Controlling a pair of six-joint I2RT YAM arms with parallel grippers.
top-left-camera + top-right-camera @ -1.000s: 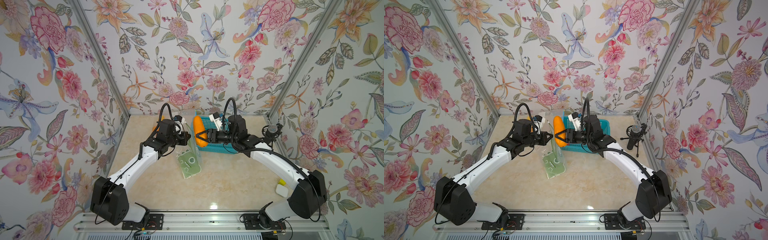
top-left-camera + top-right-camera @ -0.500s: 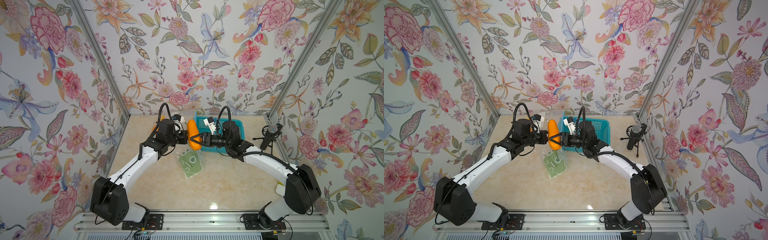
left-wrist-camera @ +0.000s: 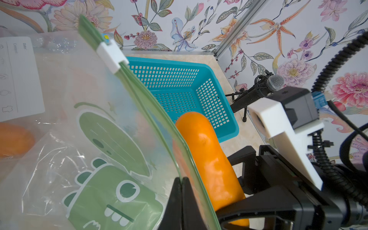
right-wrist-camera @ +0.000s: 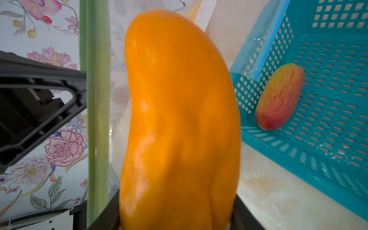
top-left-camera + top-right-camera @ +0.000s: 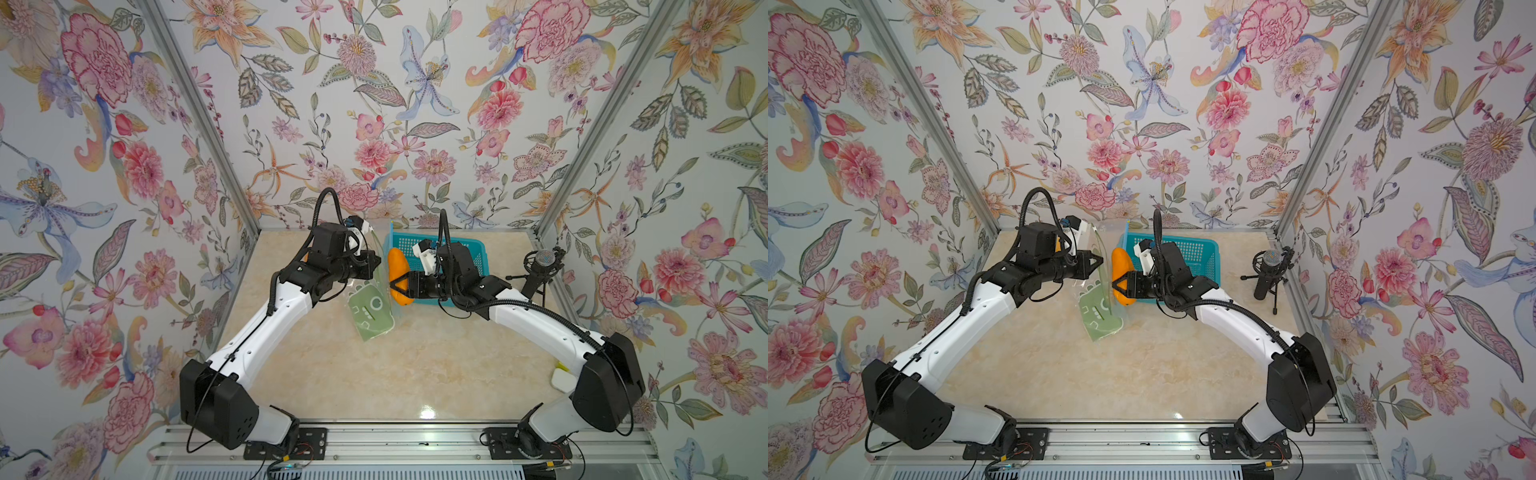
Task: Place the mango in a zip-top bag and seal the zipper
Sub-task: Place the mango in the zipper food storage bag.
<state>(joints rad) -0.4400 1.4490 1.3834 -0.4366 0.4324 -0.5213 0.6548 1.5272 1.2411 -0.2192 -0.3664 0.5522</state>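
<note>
The orange mango stands upright in my right gripper, whose jaws are shut on its lower half. Its side lies against the green zipper edge of the zip-top bag, a clear bag with a green dinosaur print. I cannot tell whether the mango is inside the mouth. My left gripper is shut on the bag's rim and holds it up off the table. The white slider sits at the far end of the zipper.
A teal basket stands right behind the right gripper with a reddish mango in it. A black microphone on a tripod stands at the back right. A small white and yellow object lies by the right arm's base.
The right arm has lowered the mango at the bag's zipper edge. The left gripper has kept its hold on the bag rim.
</note>
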